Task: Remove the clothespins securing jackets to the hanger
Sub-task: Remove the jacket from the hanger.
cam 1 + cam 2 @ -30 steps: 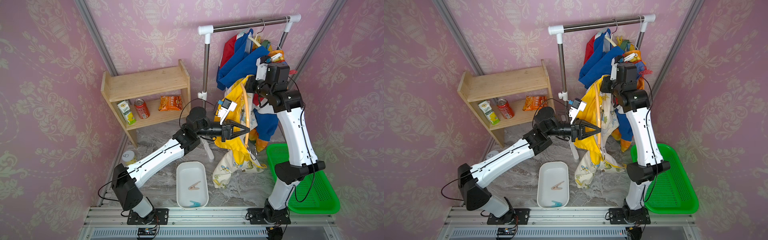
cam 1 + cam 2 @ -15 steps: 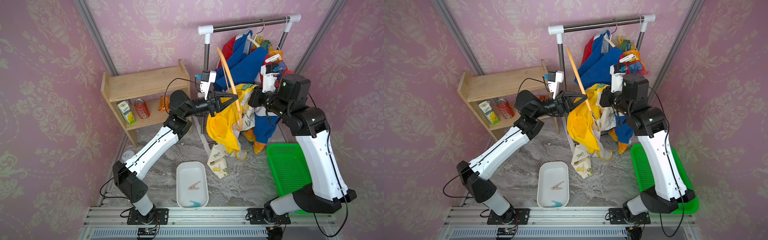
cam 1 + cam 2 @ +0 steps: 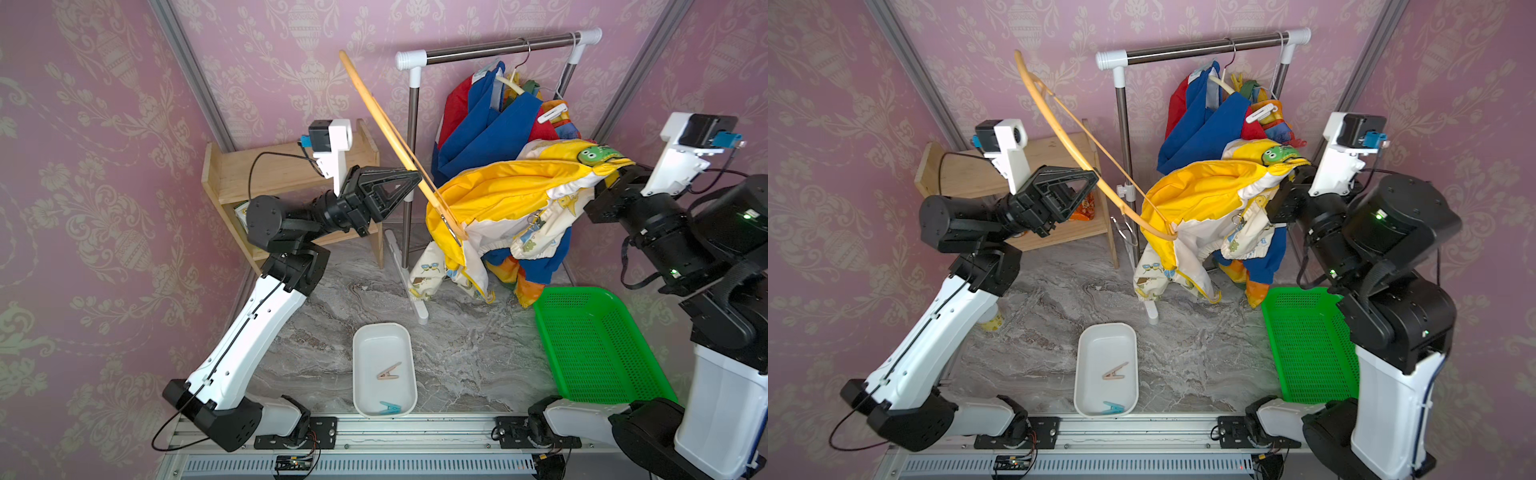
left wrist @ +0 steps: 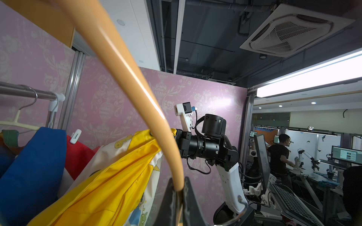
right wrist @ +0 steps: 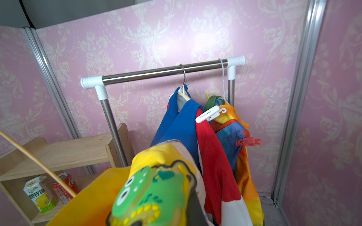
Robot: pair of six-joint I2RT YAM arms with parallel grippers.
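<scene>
Left claw (image 3: 415, 183), centre frame, clamps hanger (image 3: 380, 110); right claw (image 3: 618, 177) grips yellow jacket (image 3: 498, 187). Recommend steady opposing pull, avoiding snagged cloth.

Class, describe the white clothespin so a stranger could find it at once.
Find the steel clothes rail standing at the back. On the shoulder of the blue and red jacket hanging from it sits the white clothespin. The red clothespin nearby sits lower, on the rainbow jacket.

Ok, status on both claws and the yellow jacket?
Left claw shut on the hanger. Right claw shut on the yellow jacket, hanger's far end inside it. White clothespin and red clothespin clipped on the hung jackets.
</scene>
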